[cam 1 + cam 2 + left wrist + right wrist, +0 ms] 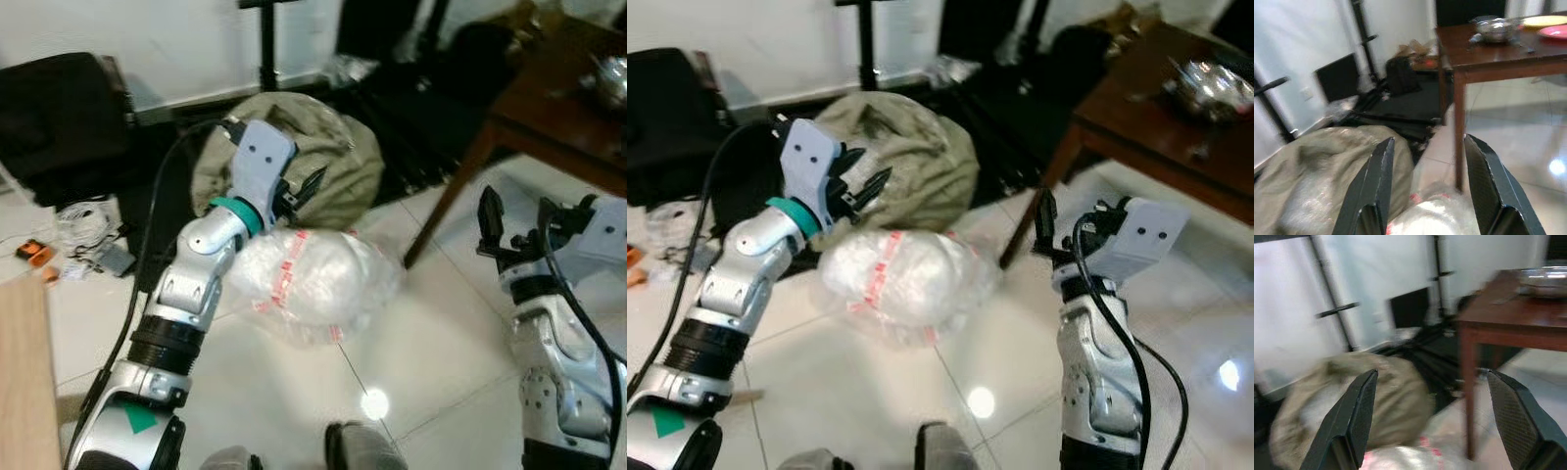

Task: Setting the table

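Observation:
A dark wooden table point(1136, 108) stands at the right, its near leg point(1036, 211) on the tiled floor. On it lie a shiny metal bowl point(1210, 88), and in the left wrist view a yellow plate point(1545, 20) and a pink plate point(1555, 31). My left gripper point(867, 186) is raised open over a grey-green sack point(911, 157), nothing between its fingers. My right gripper point(514, 220) is raised open near the table leg, also empty.
A clear plastic bundle with red tape point(906, 274) lies on the floor between my arms. Black bags point(1019, 88) and stands sit along the white wall behind. A black case point(59, 113), cables and small orange items point(34, 253) lie far left.

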